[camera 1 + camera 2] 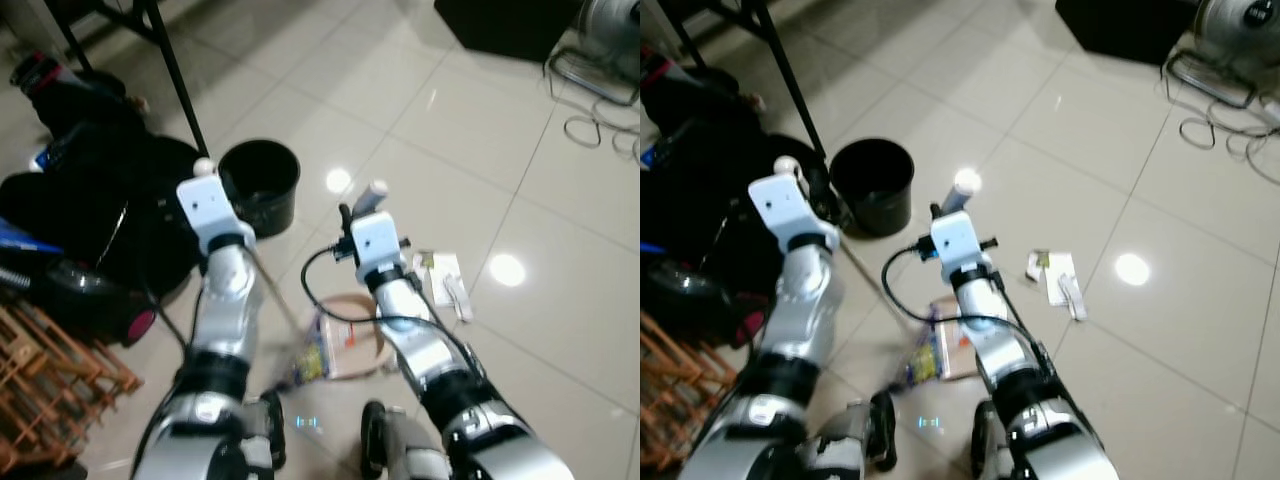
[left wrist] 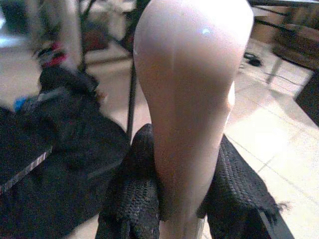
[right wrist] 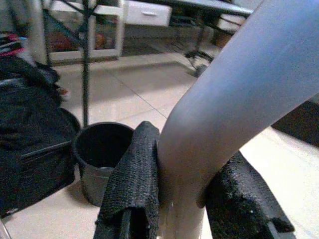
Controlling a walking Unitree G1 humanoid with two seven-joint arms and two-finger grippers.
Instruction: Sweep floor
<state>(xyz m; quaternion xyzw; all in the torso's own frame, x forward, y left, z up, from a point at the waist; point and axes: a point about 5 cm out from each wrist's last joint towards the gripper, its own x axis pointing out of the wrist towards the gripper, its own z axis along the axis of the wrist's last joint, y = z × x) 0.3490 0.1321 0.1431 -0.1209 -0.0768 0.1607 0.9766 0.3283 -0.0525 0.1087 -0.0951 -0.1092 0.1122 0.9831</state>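
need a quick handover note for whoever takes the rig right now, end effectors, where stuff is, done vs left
Left end effector: shut on the pale broom handle.
Right end effector: shut on the grey dustpan handle.
Dustpan sits on the floor between the arms, with colourful litter at the broom end.
White paper scraps lie on the tiles to the right.
Black bin stands ahead.
Done: both tools gripped.
Left: sweep the scraps in, probably empty into the bin.

Honestly can't read any text here. The white packet (image 1: 447, 283) on the floor tiles and the colourful printed wrapper (image 1: 312, 360) by the robot's feet both have something on them, but it's way too small and blurry to make out. No readable labels, brands or numbers anywhere else either.
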